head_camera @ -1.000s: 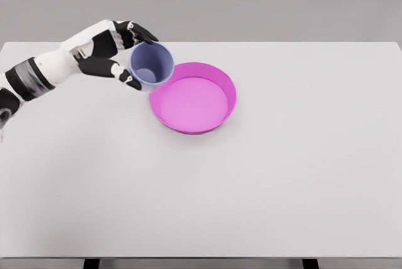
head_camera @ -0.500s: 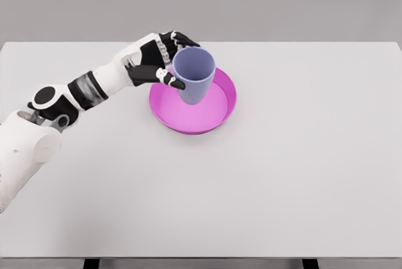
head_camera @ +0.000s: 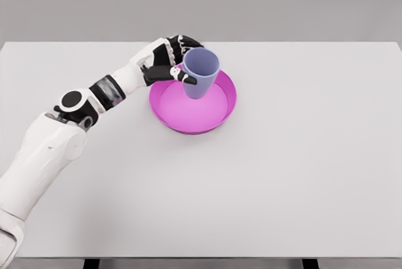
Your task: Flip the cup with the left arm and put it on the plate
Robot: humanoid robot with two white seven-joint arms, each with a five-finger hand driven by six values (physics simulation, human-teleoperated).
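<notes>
I see my left hand (head_camera: 168, 63) wrapped around the side of the blue cup (head_camera: 200, 73). The dark fingers (head_camera: 188, 43) curl over the far side of the cup, near its rim, and the thumb (head_camera: 182, 78) presses on the near side, so the hand is closed tight on the cup. The cup stands with its open mouth facing up, and I can look down into it. It tips just a little. The cup sits over the back part of the pink plate (head_camera: 217, 115), inside the plate's rim. I cannot tell if the bottom of the cup touches the plate or hangs just above it. The plate rests on the white worktop (head_camera: 301, 168), a bit left of the middle and toward the far edge. My white left arm (head_camera: 59, 140) reaches in from the lower left, across the worktop, up to the cup.
</notes>
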